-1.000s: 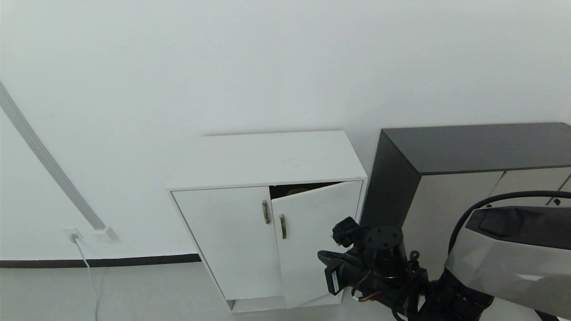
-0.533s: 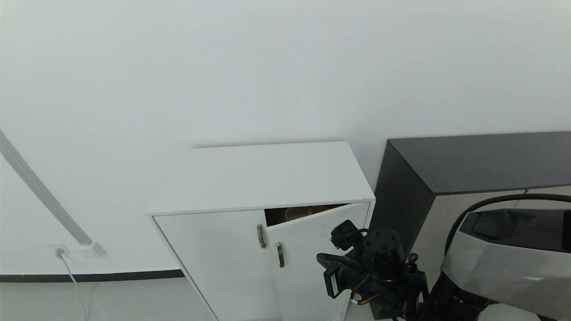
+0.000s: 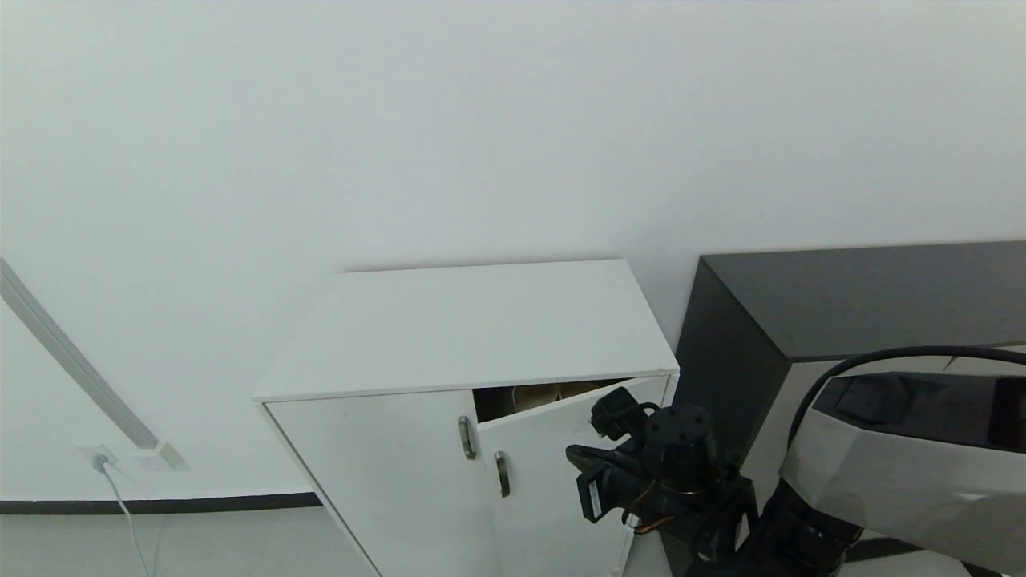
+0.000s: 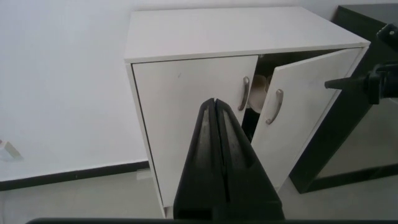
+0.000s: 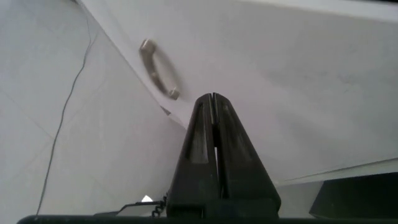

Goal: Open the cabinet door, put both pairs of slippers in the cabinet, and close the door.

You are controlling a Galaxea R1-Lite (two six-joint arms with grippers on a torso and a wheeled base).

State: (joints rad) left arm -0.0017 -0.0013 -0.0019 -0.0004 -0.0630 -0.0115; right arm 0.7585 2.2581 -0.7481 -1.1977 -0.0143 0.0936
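The white cabinet (image 3: pixel 473 328) stands against the wall with its left door (image 3: pixel 385 473) closed. Its right door (image 3: pixel 553 473) hangs ajar, and beige slippers (image 3: pixel 535 394) show in the dark gap at the top. My right gripper (image 3: pixel 573 458) is shut and sits at the outer face of the ajar door. In the right wrist view its shut fingers (image 5: pixel 214 99) lie close to the door panel, a little off the metal handle (image 5: pixel 158 68). My left gripper (image 4: pixel 214 102) is shut on nothing and held back from the cabinet, facing the two handles (image 4: pixel 244 93).
A black sideboard (image 3: pixel 850 292) stands tight against the cabinet's right side. A wall socket with a cable (image 3: pixel 100 462) and a slanted conduit (image 3: pixel 72 365) are on the wall at the left. Bare floor (image 4: pixel 81 199) lies before the cabinet.
The whole head view has shifted, so the camera has moved nearer to the cabinet. The right door stays ajar and the right gripper has moved but is still beside it.
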